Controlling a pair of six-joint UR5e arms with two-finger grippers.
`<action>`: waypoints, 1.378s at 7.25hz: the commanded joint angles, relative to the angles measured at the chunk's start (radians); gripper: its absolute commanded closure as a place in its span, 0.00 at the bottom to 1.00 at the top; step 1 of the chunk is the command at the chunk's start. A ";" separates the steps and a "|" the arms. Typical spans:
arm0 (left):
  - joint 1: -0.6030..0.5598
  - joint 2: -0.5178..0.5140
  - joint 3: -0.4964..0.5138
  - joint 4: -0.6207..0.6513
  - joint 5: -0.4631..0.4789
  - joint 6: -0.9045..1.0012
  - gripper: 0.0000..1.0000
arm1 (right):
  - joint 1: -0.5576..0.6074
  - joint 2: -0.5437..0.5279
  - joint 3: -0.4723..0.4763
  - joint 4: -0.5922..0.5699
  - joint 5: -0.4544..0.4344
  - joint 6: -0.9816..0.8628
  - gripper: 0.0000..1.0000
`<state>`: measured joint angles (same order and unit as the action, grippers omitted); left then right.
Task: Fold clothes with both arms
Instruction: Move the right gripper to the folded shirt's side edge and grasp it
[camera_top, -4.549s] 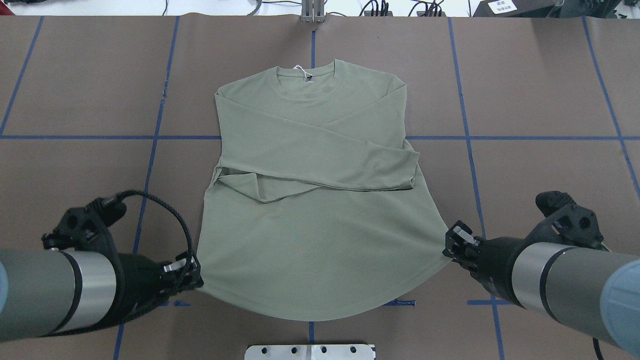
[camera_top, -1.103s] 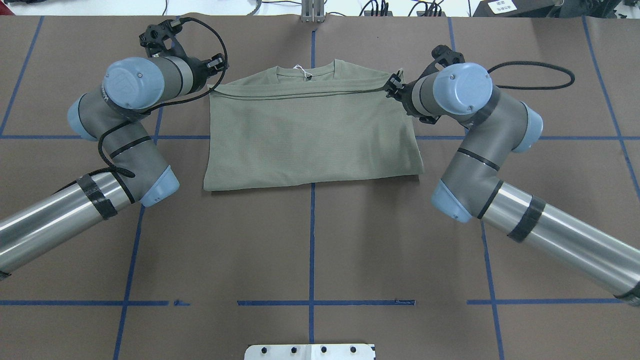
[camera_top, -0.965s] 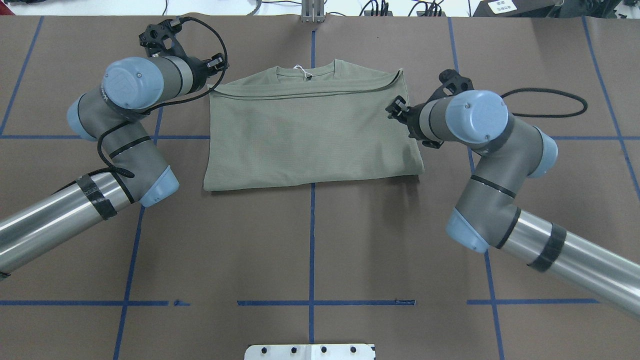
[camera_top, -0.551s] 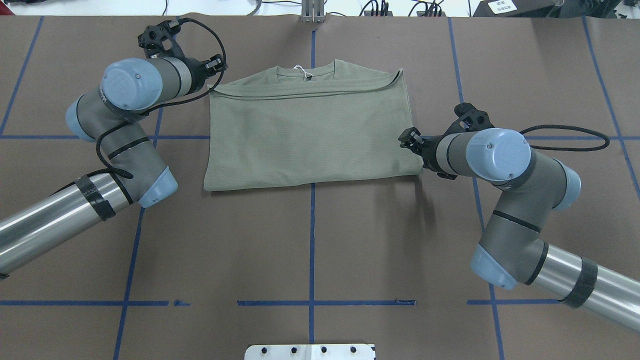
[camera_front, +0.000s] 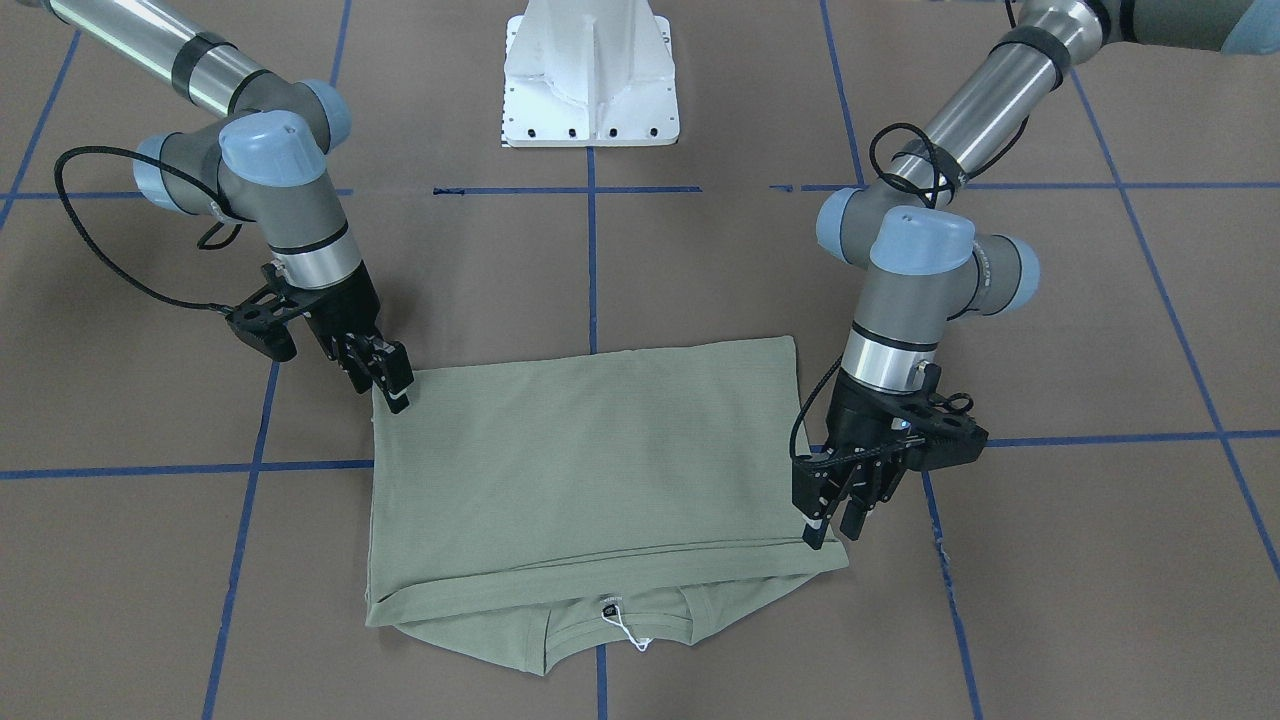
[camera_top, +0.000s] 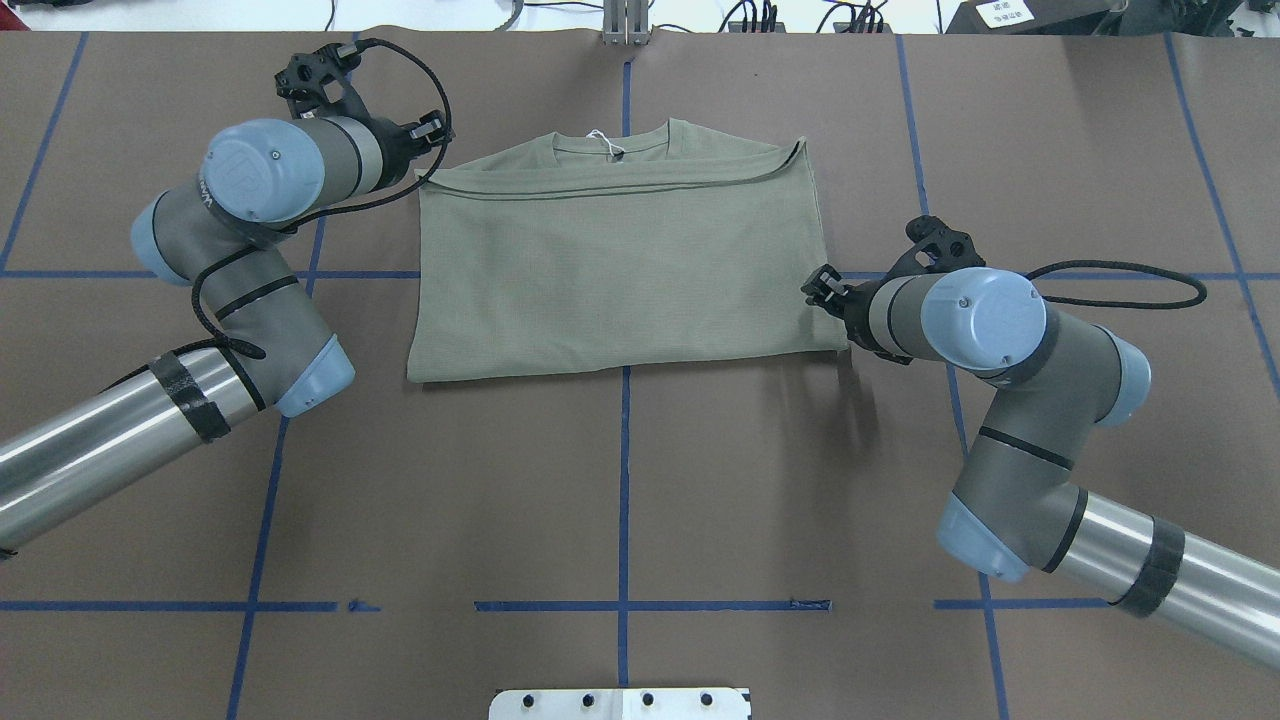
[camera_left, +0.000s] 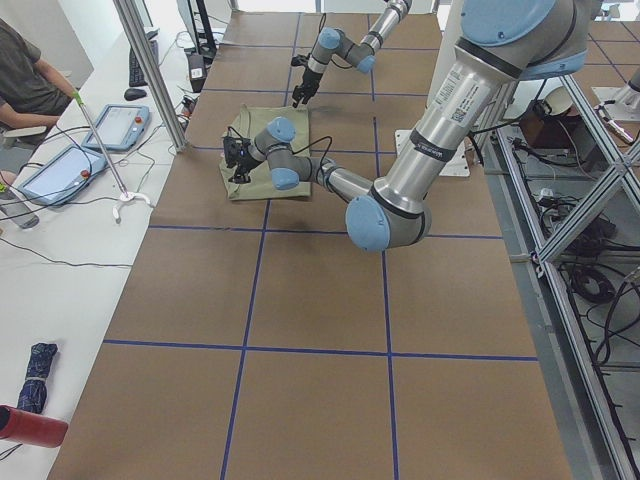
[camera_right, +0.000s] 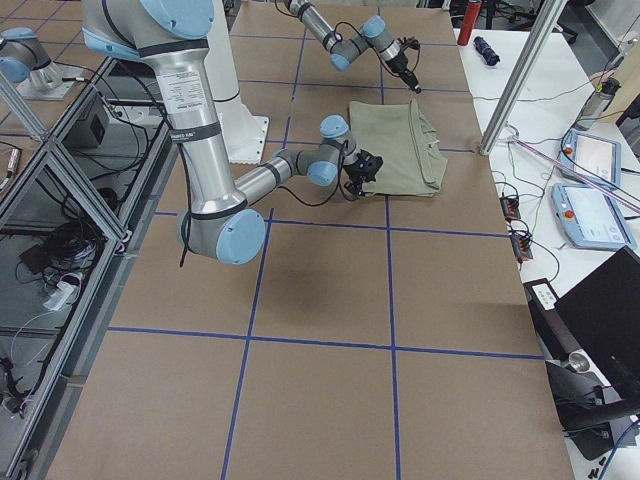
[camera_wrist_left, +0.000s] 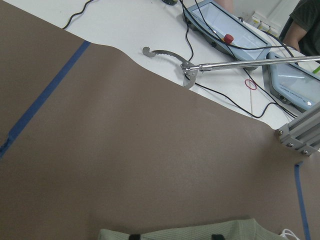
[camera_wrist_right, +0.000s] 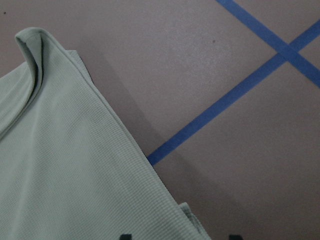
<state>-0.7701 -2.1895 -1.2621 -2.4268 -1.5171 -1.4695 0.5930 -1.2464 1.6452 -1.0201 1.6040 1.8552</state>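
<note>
So far done: the shirt (camera_top: 620, 270) lies doubled bottom over top, its hem (camera_top: 610, 185) brought up to just short of the collar (camera_front: 610, 625). No sleeve shows, so I judge both are tucked inside the fold.
Left to do: the shape is a wide rectangle, so at least one more fold, side to side, looks needed to make a compact packet. Neither arm grips cloth for it yet.
Where the shirt is: flat on the counter (camera_top: 620, 480), in the half far from the robot's base. It straddles the centre blue tape line (camera_top: 622, 470), with the collar pointing away from the robot.
Look of the shirt: pale sage-green knit with a fine texture and a smooth top layer. The hem shows as a slightly bowed double line. Its far right corner curls up a little. The white hang tag (camera_front: 630, 637) peeks out at the collar.
Left pincer (camera_front: 835, 515): at the far left hem corner, fingers spread. The wrist view shows cloth lying between the tips, not pinched as far as I can tell.
Right pincer (camera_front: 392, 385): over the shirt's right side edge, toward the folded end. Its fingers are spread and hold nothing.
</note>
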 joint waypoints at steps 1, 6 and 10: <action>0.000 -0.001 0.000 0.000 0.000 0.000 0.43 | -0.001 -0.007 -0.004 0.000 0.001 -0.002 0.79; 0.005 -0.003 0.000 -0.002 0.000 -0.008 0.43 | -0.022 -0.082 0.160 -0.025 0.007 0.007 1.00; 0.024 -0.001 -0.043 -0.002 0.000 -0.014 0.43 | -0.241 -0.416 0.503 -0.026 0.007 0.134 1.00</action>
<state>-0.7575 -2.1916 -1.2871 -2.4283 -1.5171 -1.4815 0.4409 -1.5507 2.0364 -1.0460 1.6096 1.9250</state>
